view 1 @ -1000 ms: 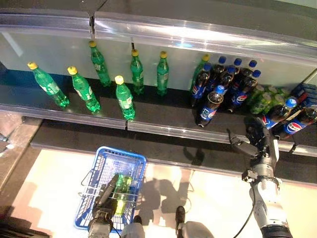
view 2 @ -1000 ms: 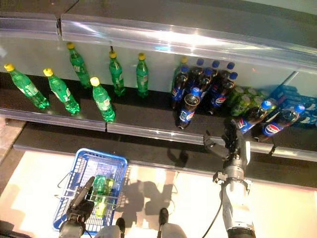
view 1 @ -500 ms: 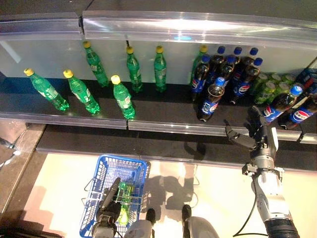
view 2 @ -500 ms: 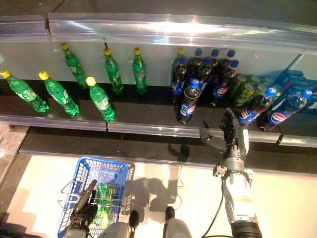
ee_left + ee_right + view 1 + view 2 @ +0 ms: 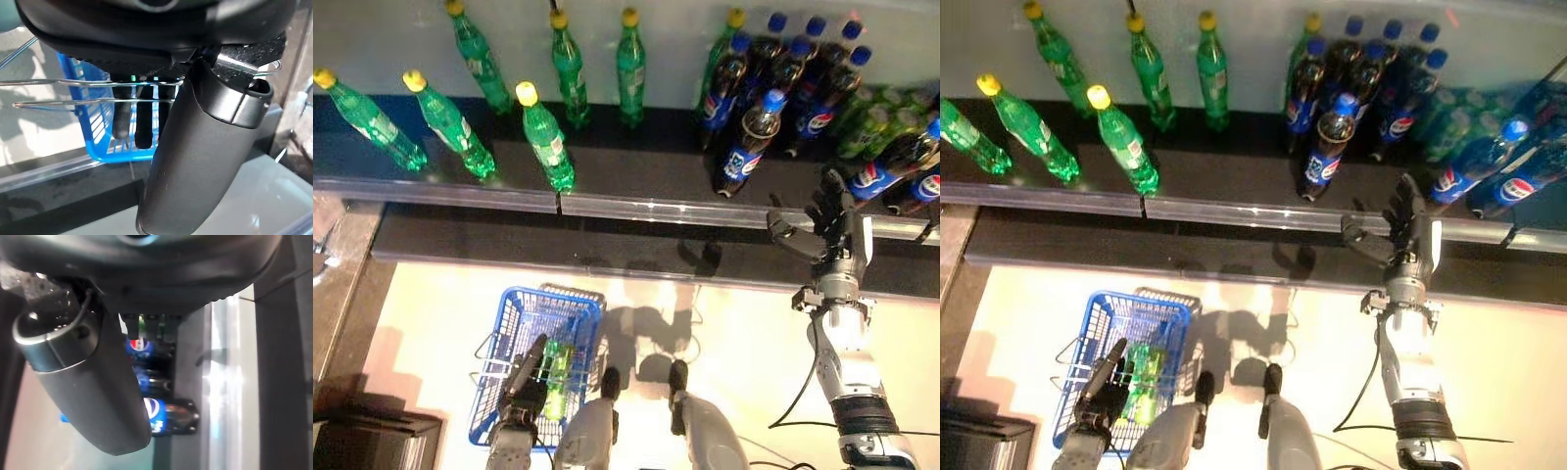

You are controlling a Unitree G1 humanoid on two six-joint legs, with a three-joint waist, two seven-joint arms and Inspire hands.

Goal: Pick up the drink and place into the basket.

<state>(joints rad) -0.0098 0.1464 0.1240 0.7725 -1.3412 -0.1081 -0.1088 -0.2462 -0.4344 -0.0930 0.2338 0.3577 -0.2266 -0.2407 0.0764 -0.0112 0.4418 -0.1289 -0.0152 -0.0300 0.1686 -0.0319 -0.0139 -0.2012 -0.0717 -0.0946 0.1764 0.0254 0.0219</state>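
Dark cola bottles with blue caps (image 5: pixel 773 78) stand grouped on the black shelf (image 5: pixel 636 181), one bottle (image 5: pixel 745 147) in front of the rest. More cola bottles (image 5: pixel 891 166) lean at the far right. My right hand (image 5: pixel 827 230) is open and empty at the shelf's front edge, fingers spread, just right of the front bottle and below the right-hand ones. My left hand (image 5: pixel 522 387) is shut on the wire handles (image 5: pixel 93 90) of the blue basket (image 5: pixel 514 338), which hangs low at the left. A green bottle (image 5: pixel 556 367) lies inside it.
Green bottles with yellow caps (image 5: pixel 543 147) stand along the shelf's left and middle. Green cans (image 5: pixel 871 117) sit behind the cola at the right. A metal rail (image 5: pixel 636 208) edges the shelf front. A dark box (image 5: pixel 372 446) sits at the lower left.
The camera has tilted down, so the shelf sits higher in view. My right hand stays open at the shelf edge near the cola bottles. The blue basket still hangs from my left hand.
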